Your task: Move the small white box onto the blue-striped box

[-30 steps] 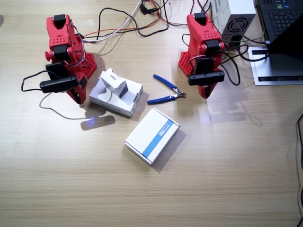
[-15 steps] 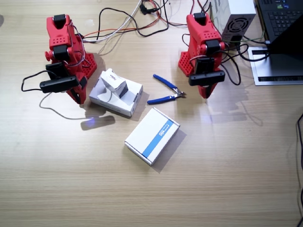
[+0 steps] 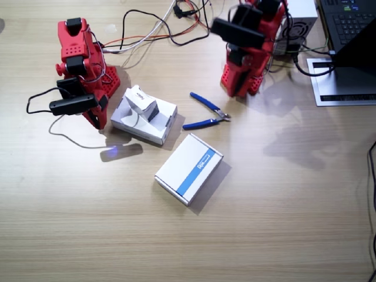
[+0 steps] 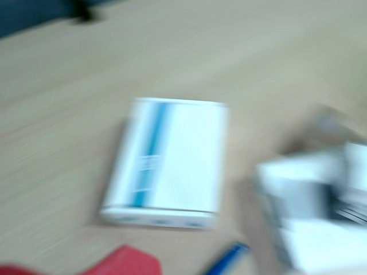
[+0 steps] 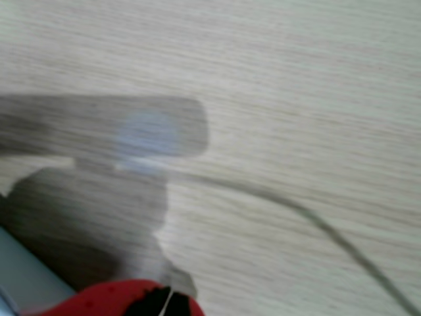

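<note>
Wooden counter (image 3: pixel 282 223) holds two red arms. Small white box (image 3: pixel 141 101) sits on top of a plain white flat box (image 3: pixel 144 117), at about 10 o'clock from counter centre, near the right arm. Blue-striped box (image 3: pixel 189 168) lies flat near centre, at 5 o'clock from the small white box, apart from it; nothing on top of it. Blue-handled pliers (image 3: pixel 207 113) lie between the two arms, at 12 o'clock from the blue-striped box.

Right arm's hand (image 3: pixel 94 121) points down at the counter, at 9 o'clock from the plain white flat box, just beside it; opening too hidden to tell. Left arm (image 3: pixel 249 41) is raised and folded at 1 o'clock; its hand can't be made out, state can't tell.

One wrist view, blurred, shows the blue-striped box (image 4: pixel 169 160) on bare wood with white boxes at 3 o'clock. Other wrist view, blurred, shows wood, a shadow and a thin cable (image 5: pixel 329 230).
</note>
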Controlling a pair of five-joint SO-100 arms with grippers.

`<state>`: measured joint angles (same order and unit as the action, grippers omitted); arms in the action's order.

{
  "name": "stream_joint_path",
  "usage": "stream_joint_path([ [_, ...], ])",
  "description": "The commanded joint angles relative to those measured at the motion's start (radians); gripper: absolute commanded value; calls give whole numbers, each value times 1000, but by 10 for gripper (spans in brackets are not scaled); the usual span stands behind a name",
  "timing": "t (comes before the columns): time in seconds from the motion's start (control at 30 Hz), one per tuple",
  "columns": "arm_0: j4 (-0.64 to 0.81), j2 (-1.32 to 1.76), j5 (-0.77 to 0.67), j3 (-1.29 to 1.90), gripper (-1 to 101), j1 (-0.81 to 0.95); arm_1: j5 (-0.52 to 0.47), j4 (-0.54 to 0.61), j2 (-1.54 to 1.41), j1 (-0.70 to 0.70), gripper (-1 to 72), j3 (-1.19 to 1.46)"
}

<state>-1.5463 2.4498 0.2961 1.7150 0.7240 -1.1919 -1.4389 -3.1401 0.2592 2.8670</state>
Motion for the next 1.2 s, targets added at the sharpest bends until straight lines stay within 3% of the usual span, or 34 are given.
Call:
stream_joint_path([
  [0.0,-127,-193,-152,-259,164,193,8,-17,-28,31,5,-14],
  [0.07,-126,-242,-232,-296,309,265,8,-17,-28,31,5,-14],
  [0.2,-121,-391,-393,-376,439,391,8,-17,-28,31,5,-14],
  [0.4,-103,-727,-439,-448,399,460,6,-17,-28,31,5,-14],
  [0.63,9,-749,-425,-394,395,502,0,-17,-28,-57,5,-14],
  [1.17,-124,-1218,-500,-865,431,581,-2,-17,-28,-137,5,-14],
])
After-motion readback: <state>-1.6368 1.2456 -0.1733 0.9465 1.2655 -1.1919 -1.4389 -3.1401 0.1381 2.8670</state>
